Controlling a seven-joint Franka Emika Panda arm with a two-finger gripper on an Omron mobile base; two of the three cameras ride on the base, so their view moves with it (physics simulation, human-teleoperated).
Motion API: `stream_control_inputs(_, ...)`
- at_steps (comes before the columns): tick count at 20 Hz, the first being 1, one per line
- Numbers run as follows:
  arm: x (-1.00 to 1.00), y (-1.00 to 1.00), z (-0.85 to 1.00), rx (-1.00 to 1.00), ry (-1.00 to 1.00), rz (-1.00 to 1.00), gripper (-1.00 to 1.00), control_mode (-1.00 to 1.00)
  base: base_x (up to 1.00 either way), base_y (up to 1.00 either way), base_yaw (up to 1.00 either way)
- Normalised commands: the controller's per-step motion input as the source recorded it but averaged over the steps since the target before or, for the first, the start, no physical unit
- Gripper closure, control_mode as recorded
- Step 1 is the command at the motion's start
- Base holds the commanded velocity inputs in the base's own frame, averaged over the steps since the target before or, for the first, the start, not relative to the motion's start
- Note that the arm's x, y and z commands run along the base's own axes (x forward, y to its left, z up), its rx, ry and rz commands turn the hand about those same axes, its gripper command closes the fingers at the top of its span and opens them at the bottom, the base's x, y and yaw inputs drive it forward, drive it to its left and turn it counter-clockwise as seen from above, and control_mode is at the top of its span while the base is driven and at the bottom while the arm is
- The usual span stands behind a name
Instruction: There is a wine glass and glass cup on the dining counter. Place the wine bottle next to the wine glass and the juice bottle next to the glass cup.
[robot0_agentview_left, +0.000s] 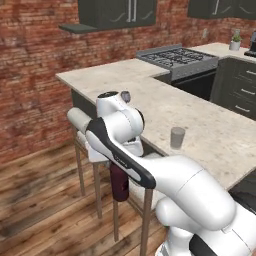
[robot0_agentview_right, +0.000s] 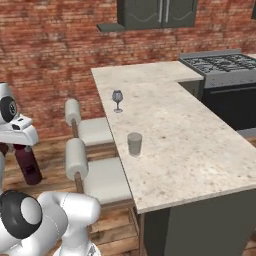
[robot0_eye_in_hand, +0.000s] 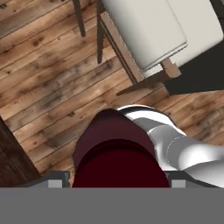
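Note:
My gripper is shut on the juice bottle, a stout maroon bottle that hangs upright over the wooden floor, left of the stools and below counter height. The juice bottle shows under my forearm, and its cap sits between the finger tips in the hand view. On the dining counter the wine glass stands near the stool-side edge. The glass cup stands closer to me along the same edge, and the glass cup is right of my arm. The wine bottle is out of view.
Two cushioned bar stools stand along the counter's near side, between the bottle and the counter. A stove adjoins the counter's far end. A brick wall lies behind, with wooden floor below the hand.

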Motion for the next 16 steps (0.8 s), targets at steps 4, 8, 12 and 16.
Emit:
stream_control_inputs(4, 0.00, 0.00, 0.00, 0.00, 0.00, 0.00, 1.00, 1.00, 0.48, 0.07, -0.49)
stream_control_inputs(8, 0.00, 0.00, 0.00, 0.00, 0.00, 0.00, 1.00, 1.00, 0.40, -0.02, -0.40)
stream_control_inputs(12, 0.00, 0.00, 0.00, 0.00, 0.00, 0.00, 1.00, 1.00, 0.27, -0.07, -0.26)
stream_control_inputs(16, 0.00, 0.00, 0.00, 0.00, 0.00, 0.00, 1.00, 1.00, 0.17, -0.01, -0.06)
